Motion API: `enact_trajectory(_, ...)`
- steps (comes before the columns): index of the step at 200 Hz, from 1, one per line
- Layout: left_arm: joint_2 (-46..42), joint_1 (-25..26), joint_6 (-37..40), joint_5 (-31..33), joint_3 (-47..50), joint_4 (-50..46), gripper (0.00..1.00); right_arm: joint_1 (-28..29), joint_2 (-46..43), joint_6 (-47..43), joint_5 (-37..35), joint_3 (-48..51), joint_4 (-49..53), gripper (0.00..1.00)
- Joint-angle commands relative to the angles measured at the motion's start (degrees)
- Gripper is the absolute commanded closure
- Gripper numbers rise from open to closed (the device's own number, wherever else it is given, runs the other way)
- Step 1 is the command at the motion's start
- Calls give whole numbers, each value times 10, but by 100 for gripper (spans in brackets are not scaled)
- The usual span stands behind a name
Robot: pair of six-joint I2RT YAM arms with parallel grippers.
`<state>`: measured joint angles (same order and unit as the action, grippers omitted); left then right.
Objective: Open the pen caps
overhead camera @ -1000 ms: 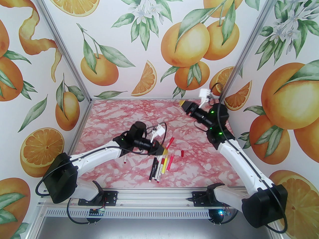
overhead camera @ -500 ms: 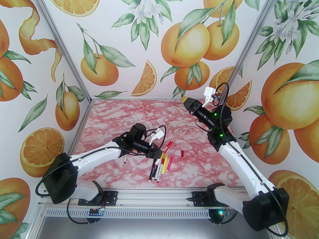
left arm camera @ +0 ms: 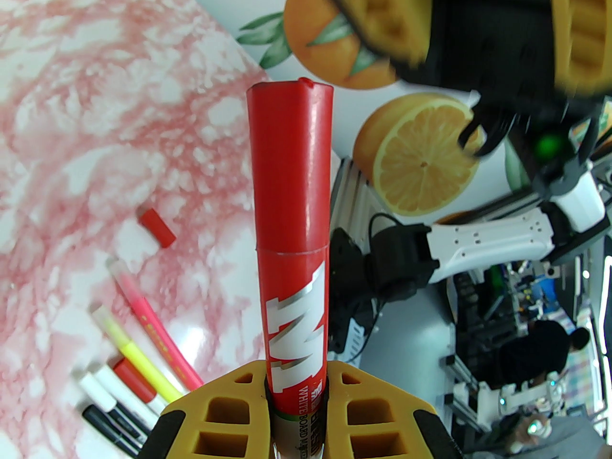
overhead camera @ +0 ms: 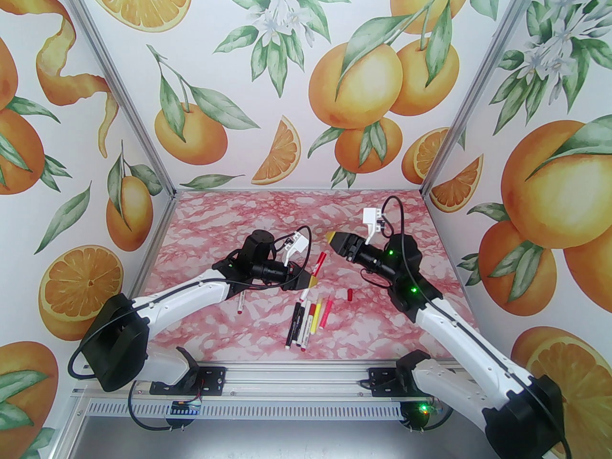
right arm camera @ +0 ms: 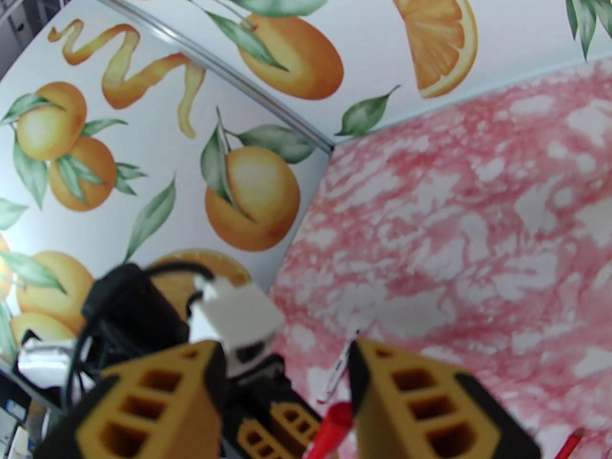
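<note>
Swinging in from two o'clock, the right end effector (right arm camera: 284, 349) now gapes, released, before the red cap (left arm camera: 290, 170) of the marker (left arm camera: 292, 313) clenched in the left end effector (left arm camera: 296, 378), ready for pulling.

We note two identical arms. The left arm (overhead camera: 186, 294) and right arm (overhead camera: 459, 337) each have white link shells, black joint housings and a black shoulder block. Green status lights (overhead camera: 412, 289) glow on the joints. A black cable (overhead camera: 69, 362) loops from each shoulder, and a thinner one arcs to a white wrist camera (overhead camera: 370, 218). The left pincer (overhead camera: 311, 282) and right pincer (overhead camera: 330, 236) carry yellow fingers (right arm camera: 420, 399) with rectangular cut-outs on black mounts. We find black screwed brackets (overhead camera: 210, 380) fixing the bases to a slotted aluminium rail (overhead camera: 296, 376).
</note>
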<state>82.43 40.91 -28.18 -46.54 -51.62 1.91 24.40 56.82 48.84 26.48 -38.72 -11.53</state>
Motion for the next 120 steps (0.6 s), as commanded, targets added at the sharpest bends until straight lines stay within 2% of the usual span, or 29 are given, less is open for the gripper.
enact_trajectory(1,-1,-3,-8,2,-18,29,100,13,-11,11,-28,19,4,50)
enact_trajectory(67,-5,-7,-13,4,-18,31,100,42,0,30,-37,33,-8,46)
enact_trajectory(120,-3,-7,-19,5,-18,37,100,65,14,44,-49,43,-28,53)
